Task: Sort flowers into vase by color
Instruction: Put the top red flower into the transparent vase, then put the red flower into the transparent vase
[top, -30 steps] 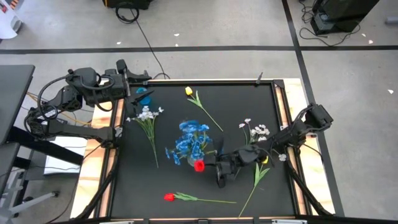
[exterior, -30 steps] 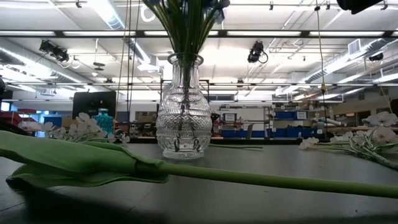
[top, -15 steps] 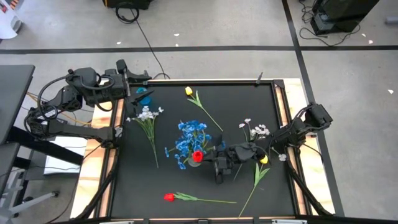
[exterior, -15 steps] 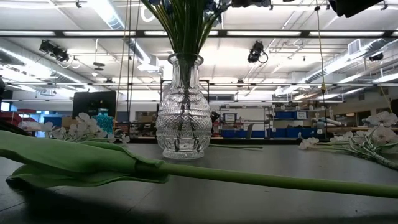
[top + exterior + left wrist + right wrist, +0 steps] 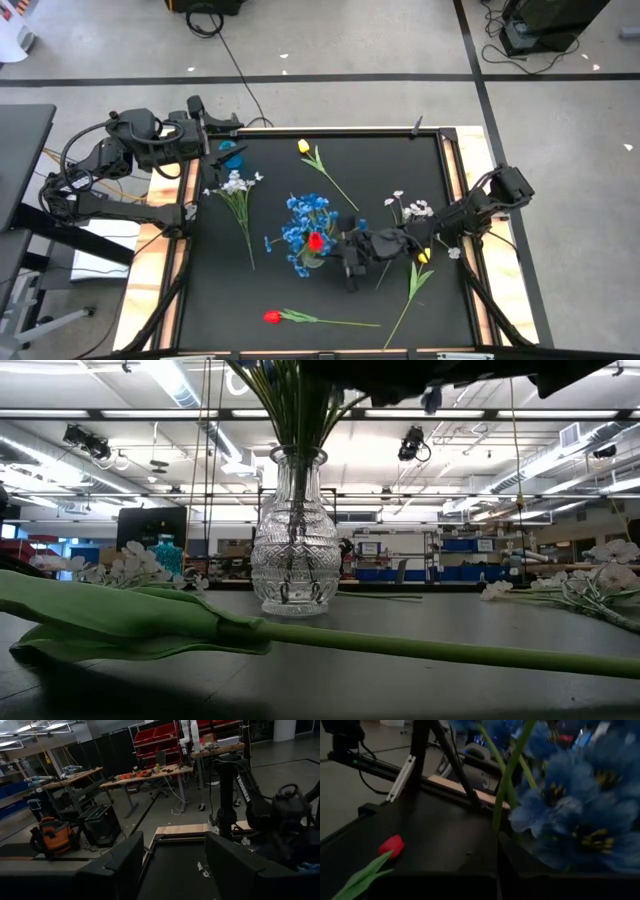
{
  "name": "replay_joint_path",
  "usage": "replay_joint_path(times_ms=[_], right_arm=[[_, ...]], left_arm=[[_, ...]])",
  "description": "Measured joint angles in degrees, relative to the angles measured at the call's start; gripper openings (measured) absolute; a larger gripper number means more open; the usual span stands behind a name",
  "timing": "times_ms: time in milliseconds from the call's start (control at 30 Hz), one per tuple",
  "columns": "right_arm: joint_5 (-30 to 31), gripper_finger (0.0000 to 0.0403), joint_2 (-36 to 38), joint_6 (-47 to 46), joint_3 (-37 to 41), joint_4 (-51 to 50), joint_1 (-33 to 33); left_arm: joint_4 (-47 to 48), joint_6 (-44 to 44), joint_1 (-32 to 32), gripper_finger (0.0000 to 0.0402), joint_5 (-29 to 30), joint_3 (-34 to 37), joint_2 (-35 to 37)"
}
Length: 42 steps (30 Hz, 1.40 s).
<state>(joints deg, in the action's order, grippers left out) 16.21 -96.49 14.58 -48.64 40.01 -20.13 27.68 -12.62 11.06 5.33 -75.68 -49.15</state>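
Observation:
A clear glass vase (image 5: 297,540) stands mid-table holding a blue bunch (image 5: 305,230). My right gripper (image 5: 342,252) hovers just right of it, shut on a red tulip whose head (image 5: 315,240) sits over the blue blossoms. A second red tulip (image 5: 272,317) lies flat near the front edge. One yellow tulip (image 5: 303,147) lies at the back, another (image 5: 424,257) at the right. White sprigs lie at the left (image 5: 235,183) and right (image 5: 412,210). My left gripper (image 5: 222,128) waits open above the table's far left corner. My right gripper pinches the red tulip's green stem (image 5: 499,817) between its two fingers, a short way below the head. The fingers come nearly level from the table's right. The tulip is lifted clear of the table, its stem slanting away among the blue blossoms (image 5: 570,815).
A small blue vase stands under my left gripper. Wooden strips (image 5: 182,215) edge the black mat on both sides. In the low view the lying tulip's stem and leaf (image 5: 300,640) cross the foreground. Bare mat lies at the front left.
My right gripper has gone toward the table's far edge and a little down, rolling its wrist. The red tulip's head has travelled from the vase's near side to over the blue bunch. The gripper has stayed shut.

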Motion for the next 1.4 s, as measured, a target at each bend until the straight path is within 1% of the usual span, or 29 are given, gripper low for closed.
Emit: replay_joint_path(times_ms=[133, 367, 500, 600, 667, 833, 1000, 1233, 1400], right_arm=[[0.3, 0.003, 0.0, -1.0, 0.0, -0.4, 0.2], [0.3, 0.0083, 0.0, -1.7, 0.0, -0.7, 0.1], [0.8, 0.01, 0.0, -6.7, 0.0, -1.4, -0.2], [1.0, 0.0104, 0.5, -9.1, 0.0, -2.0, -1.2], [2.4, 0.0104, 1.2, -8.9, 0.0, -2.8, -2.1], [8.4, 0.0105, 3.8, -6.4, 0.0, -7.3, -3.8], [10.3, 0.0105, 6.3, -2.7, 0.0, -11.7, -4.1], [9.4, 0.0105, 11.7, -2.4, 0.0, -16.9, -4.7], [5.1, 0.0105, 15.8, -3.8, 0.0, -24.2, -5.8]], left_arm=[[0.0, 0.0, 0.0, 0.0215, 0.0, 0.0, 0.0], [0.0, 0.0, 0.0, 0.0215, 0.0, 0.0, 0.0], [0.0, 0.0, 0.0, 0.0215, 0.0, 0.0, 0.0], [0.0, 0.0, 0.0, 0.0215, 0.0, 0.0, 0.0], [0.0, 0.0, 0.0, 0.0215, 0.0, 0.0, 0.0], [0.0, 0.0, 0.0, 0.0215, 0.0, 0.0, 0.0], [0.0, 0.0, 0.0, 0.0215, 0.0, 0.0, 0.0], [0.0, 0.0, 0.0, 0.0215, 0.0, 0.0, 0.0], [0.0, 0.0, 0.0, 0.0215, 0.0, 0.0, 0.0]])
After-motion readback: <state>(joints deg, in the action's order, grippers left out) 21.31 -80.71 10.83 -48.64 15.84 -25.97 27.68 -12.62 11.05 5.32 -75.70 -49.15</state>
